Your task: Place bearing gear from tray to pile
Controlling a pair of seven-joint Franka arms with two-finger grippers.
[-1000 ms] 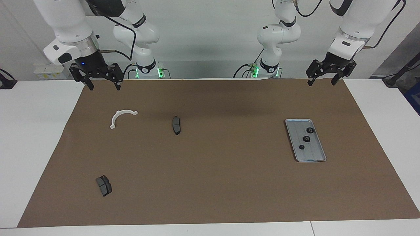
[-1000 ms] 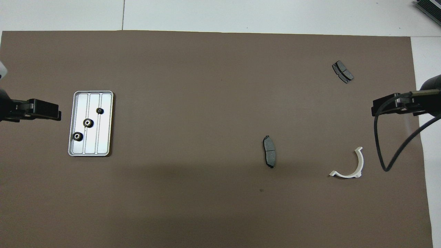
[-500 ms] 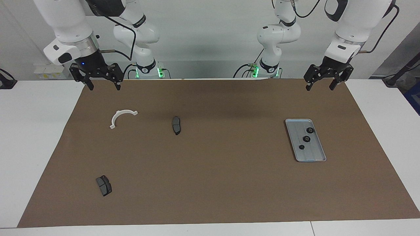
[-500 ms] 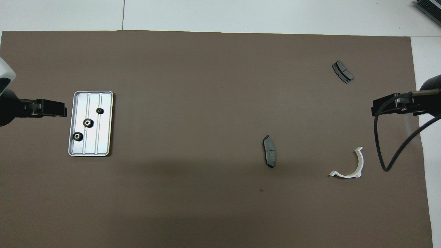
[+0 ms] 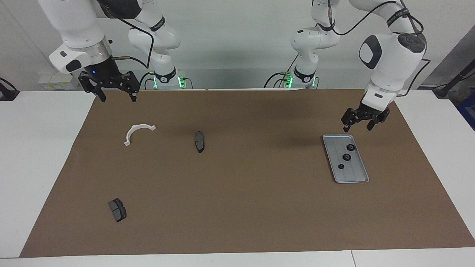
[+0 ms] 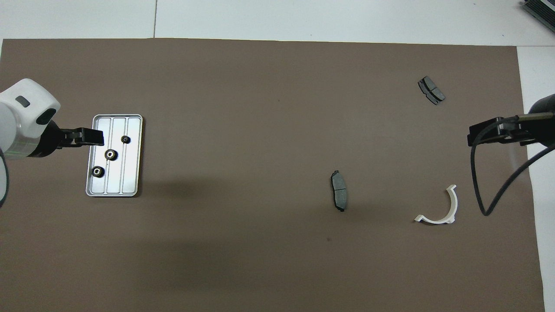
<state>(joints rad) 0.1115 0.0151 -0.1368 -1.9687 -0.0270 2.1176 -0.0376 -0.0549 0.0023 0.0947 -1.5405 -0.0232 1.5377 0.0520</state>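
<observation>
The surface (image 5: 44, 155) carried a brown mat (image 5: 245, 207), and every part lay on that mat. The tray (image 5: 357, 177), the largest part, sat at the left arm's end; all other places are given relative to it. Well away from the tray, toward the right arm's end, lay the scattered pile: a white arc (image 5: 136, 133), one brake pad (image 5: 199, 141) between arc and tray, and a second pad (image 5: 117, 210) farther from the robots than the arc. Three gears rested inside the tray: one (image 5: 351, 147) at its robot end, one (image 5: 346, 157) mid-tray, and a smaller one (image 5: 341, 166) farthest from the robots.

The left claw (image 5: 359, 124) hung in the air over the tray, fingers apart and holding nothing. The right claw (image 5: 114, 91) waited over the mat, above the arc's end of the surface, its fingers likewise spread and unloaded.

No gear had yet been lifted; the step in hand appeared to be the approach.

Likely hazards: the gears were small and low, so a slightly offset descent could strike the raised rim or a ridge and shove the tray. Closing off-centre could flick a gear aside or pinch it by its edge, and it might then drop on the long carry to the pile.
</observation>
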